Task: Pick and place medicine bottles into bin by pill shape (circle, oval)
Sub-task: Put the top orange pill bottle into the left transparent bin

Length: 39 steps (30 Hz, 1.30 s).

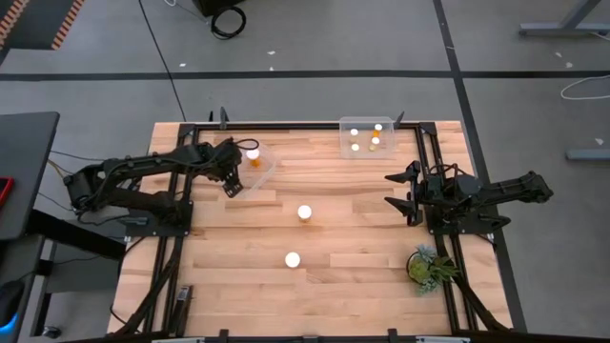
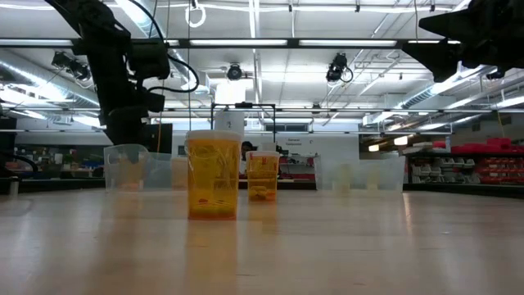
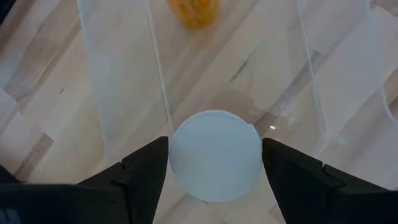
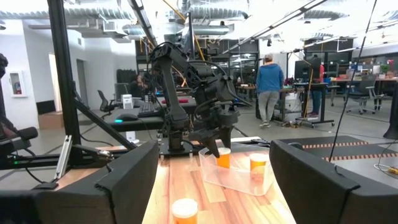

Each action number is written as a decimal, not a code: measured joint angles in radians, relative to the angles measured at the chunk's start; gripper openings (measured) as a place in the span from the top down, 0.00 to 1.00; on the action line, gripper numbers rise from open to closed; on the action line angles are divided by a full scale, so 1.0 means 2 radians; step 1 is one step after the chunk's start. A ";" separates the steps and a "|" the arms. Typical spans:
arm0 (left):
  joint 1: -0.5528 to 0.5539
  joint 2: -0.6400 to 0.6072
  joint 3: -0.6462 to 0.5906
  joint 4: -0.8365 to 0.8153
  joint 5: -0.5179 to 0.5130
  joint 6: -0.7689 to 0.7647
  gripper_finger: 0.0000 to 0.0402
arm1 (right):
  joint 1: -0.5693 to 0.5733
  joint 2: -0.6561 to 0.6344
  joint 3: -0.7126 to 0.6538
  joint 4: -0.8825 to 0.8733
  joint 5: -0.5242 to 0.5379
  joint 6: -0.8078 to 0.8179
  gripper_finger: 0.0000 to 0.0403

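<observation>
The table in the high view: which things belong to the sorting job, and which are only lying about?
Job: two loose medicine bottles; left bin; right bin with four bottles; left gripper above a bottle.

Lying about: potted plant.

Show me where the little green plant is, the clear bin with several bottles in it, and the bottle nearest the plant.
Green plant (image 1: 428, 266), high view, on its leaves.
Clear bin with several bottles (image 1: 345, 124), high view, on its far left rim.
Bottle nearest the plant (image 1: 293, 259), high view, on its white cap.

Grey floor (image 1: 315, 38) crossed by dark tape lines; ceiling strip lights (image 2: 327, 42) overhead; red shelving (image 2: 483, 160) along the far wall.
</observation>
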 joint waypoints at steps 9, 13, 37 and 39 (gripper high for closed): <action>0.000 0.000 0.036 0.019 -0.001 0.041 0.32 | 0.000 0.000 0.000 0.000 0.000 0.000 0.22; -0.007 0.000 0.052 0.043 0.008 0.081 0.32 | 0.000 0.000 0.000 0.000 0.000 0.000 0.22; -0.167 0.025 0.056 0.150 0.139 0.050 0.39 | 0.000 0.000 0.000 0.000 0.000 0.000 0.22; -0.175 0.041 0.056 0.150 0.138 0.045 0.36 | 0.000 0.000 0.000 0.000 0.000 0.000 0.22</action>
